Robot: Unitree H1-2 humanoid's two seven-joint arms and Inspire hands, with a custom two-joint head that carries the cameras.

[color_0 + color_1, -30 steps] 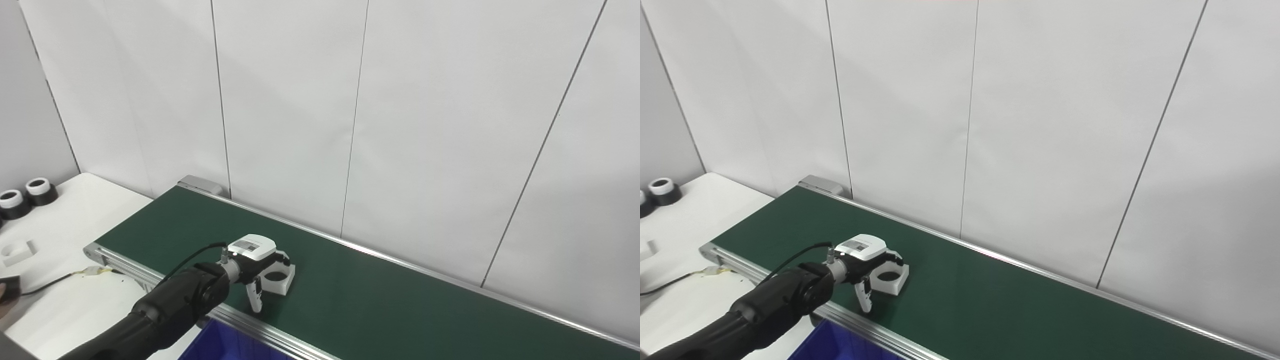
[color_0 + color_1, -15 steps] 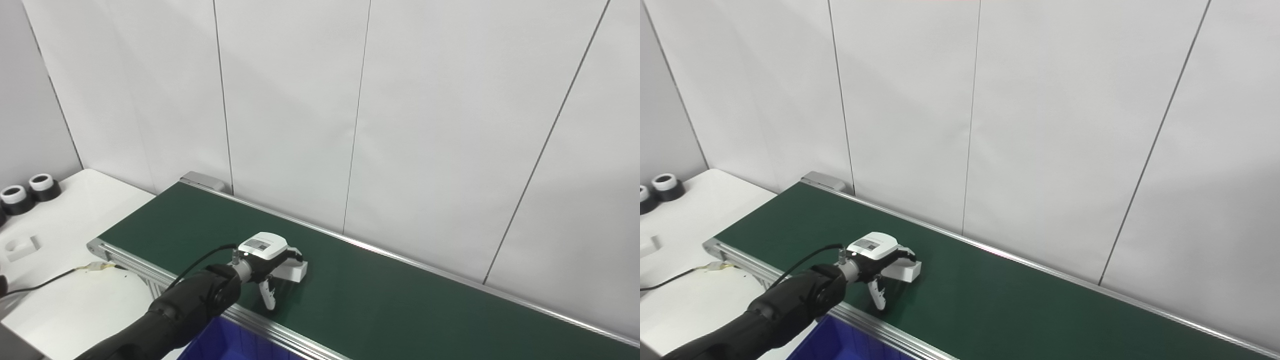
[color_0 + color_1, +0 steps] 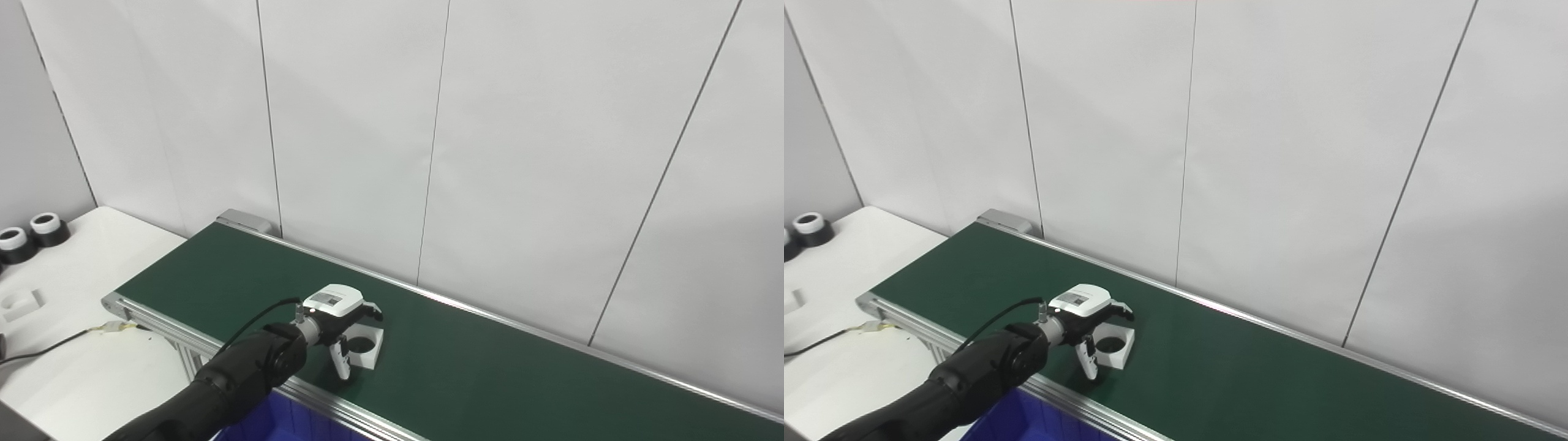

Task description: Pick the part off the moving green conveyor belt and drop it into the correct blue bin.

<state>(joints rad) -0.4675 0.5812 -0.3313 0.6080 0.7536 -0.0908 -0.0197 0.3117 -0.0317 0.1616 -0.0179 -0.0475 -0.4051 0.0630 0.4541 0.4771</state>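
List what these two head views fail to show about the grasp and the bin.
- Left hand over the white block part with a round hole: contact hidden by the hand's body.
- Blue plastic bin: cut off by the bottom edge.
- Right hand: out of view.

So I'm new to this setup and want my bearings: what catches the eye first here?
The long green conveyor belt running diagonally below the white wall panels dominates. On its near left stretch, the left hand is spread around a white block part with a round hole, thumb on the near side, fingers over the top. A blue bin shows just below the belt's near rail at the bottom edge.
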